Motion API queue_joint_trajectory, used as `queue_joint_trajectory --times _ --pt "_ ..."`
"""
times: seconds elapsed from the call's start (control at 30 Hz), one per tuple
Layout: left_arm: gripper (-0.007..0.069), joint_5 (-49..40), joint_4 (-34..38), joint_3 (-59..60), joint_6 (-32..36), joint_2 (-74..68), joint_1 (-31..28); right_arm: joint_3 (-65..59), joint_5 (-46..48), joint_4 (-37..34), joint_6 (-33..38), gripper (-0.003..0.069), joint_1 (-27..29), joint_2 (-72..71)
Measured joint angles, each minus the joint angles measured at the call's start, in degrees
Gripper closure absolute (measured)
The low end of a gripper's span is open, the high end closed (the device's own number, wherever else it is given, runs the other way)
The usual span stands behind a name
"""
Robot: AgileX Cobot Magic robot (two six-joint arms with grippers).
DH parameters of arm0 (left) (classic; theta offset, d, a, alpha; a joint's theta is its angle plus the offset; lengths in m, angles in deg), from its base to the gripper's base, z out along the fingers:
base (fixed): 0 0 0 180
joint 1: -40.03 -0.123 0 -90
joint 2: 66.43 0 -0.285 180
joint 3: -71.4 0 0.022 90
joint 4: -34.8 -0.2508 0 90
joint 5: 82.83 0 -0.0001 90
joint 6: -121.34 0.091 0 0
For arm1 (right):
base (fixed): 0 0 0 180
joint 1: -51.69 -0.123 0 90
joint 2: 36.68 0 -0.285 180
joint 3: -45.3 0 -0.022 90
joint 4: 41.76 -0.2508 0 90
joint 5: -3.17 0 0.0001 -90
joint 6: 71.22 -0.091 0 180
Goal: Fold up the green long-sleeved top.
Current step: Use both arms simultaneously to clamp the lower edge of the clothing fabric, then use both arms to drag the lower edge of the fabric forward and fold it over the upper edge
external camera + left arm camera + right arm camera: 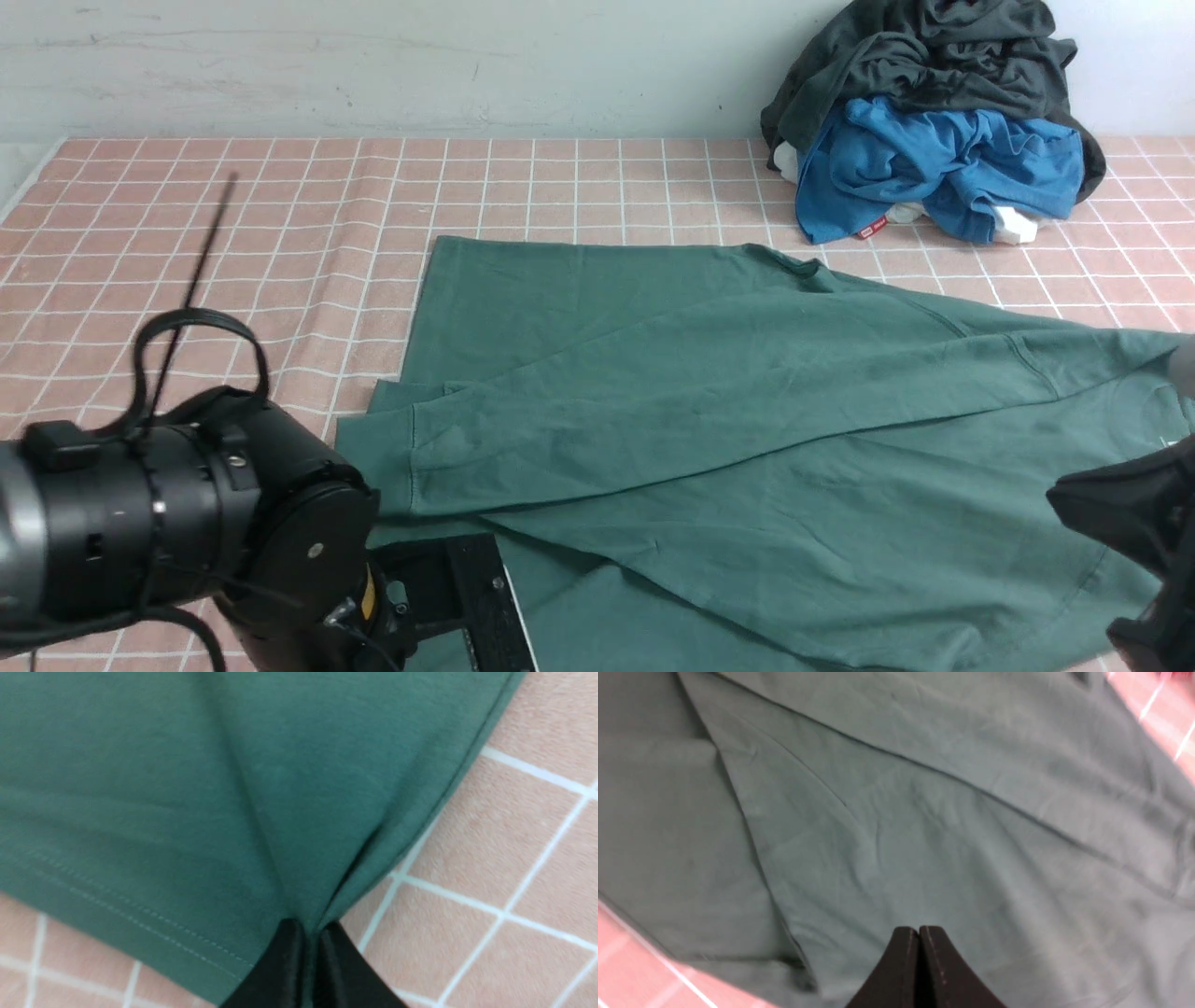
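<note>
Green cloth fills the middle of the front view: the green top (747, 392) lies flat on the pink checked tablecloth (280, 215), its long axis running left to right, with one sleeve (709, 392) laid slantwise across the body. A pile of clothes (934, 121) sits at the far right, apart from the top. My left arm (187, 523) is at the near left corner of the top. My right arm (1139, 532) is at its near right end. Each arm is therefore nearest to its own end of the near edge.

Left wrist view: my left gripper (310, 952) is clenched on the top at a corner where the stitched hem (140, 924) meets the side edge. Cloth gathers into the closed fingers. Tablecloth is exposed on both sides of that corner.

Right wrist view: my right gripper (919, 961) is closed, fingers pressed together above the cloth. No cloth is caught between them. The sleeve edge crosses the view beyond the fingers.

Judgement: from both grippers the bulk of the top lies toward the far side. The coming fold should carry the near edge across the long axis toward the far edge, both ends moving in step. Make the right-hand grasp first.
</note>
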Motion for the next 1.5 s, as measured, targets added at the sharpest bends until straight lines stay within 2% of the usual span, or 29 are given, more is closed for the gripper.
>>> queue_joint_trajectory --times 0.07,0.13,0.33,0.37,0.4,0.47,0.5,0.53,0.6,0.7,0.87,0.97,1.03,1.07,1.1,1.2,1.37,1.5 --pt "0.0616 -1.4 -1.3 0.1 -1.3 4.3 0.0 0.0 2.9 3.4 5.2 0.0645 0.0 1.1" --pt "0.0617 -1.4 -2.2 0.2 -1.9 6.3 0.0 -0.2 4.8 5.2 7.0 0.0609 0.0 2.8" --pt "0.0617 -0.3 -2.2 0.4 -5.2 11.5 -2.2 -1.7 6.6 11.3 9.2 0.0354 0.0 13.4" --pt "0.0617 -0.3 -2.2 0.4 -6.7 11.7 -3.3 -2.3 6.4 14.0 9.3 0.0288 0.0 16.9" --pt "0.0617 -0.3 -2.2 0.4 -7.5 11.7 -3.7 -2.7 6.1 16.5 9.4 0.0256 0.0 18.5" --pt "0.0618 -0.3 -2.2 0.4 -8.7 11.7 -4.2 -3.4 4.8 22.5 9.3 0.0216 0.0 22.8" --pt "0.0618 -0.3 -2.3 0.4 -9.0 11.7 -4.2 -3.4 4.3 25.5 8.7 0.0211 0.0 24.4" --pt "0.0618 -0.3 -2.3 0.4 -9.1 11.7 -4.2 -3.4 4.2 25.5 8.7 0.021 0.0 24.8" --pt "0.0618 -0.3 -2.2 0.4 -9.4 11.7 -4.2 -3.4 2.1 31.3 6.5 0.0207 0.0 28.8" --pt "0.0618 -0.3 -2.2 0.4 -9.4 11.7 -4.2 -3.4 -1.1 35.3 3.6 0.0221 0.0 34.0" --pt "0.0618 -0.3 -2.2 0.4 -9.4 11.7 -4.2 -3.4 -3.0 37.6 2.2 0.027 0.0 38.4" --pt "0.0618 -0.3 -2.1 0.4 -9.4 11.7 -4.2 -3.4 -3.2 39.6 -0.5 0.0375 0.0 38.9" --pt "0.0618 -0.4 -1.7 0.4 -9.4 11.7 -4.2 -3.4 -3.1 41.0 -3.6 0.0489 0.0 37.9" --pt "0.0618 -0.4 -1.6 0.4 -9.4 11.7 -4.2 -3.4 -3.1 41.3 -4.9 0.0519 0.0 37.4" --pt "0.0618 -0.5 -1.4 0.4 -9.4 11.7 -4.2 -3.4 -3.1 42.0 -6.7 0.0587 0.0 36.0" --pt "0.0618 -0.6 -0.8 0.4 -9.5 12.1 -4.2 -3.4 -3.1 43.3 -10.9 0.0652 0.0 32.9" --pt "0.0618 -0.6 -0.3 -1.6 -10.7 13.5 -4.2 -3.1 -0.8 46.7 -12.3 0.0666 0.0 27.5" --pt "0.0617 -0.8 -0.1 -7.6 -18.1 13.1 -6.1 -0.3 2.6 50.7 -13.6 0.0666 0.5 25.1"
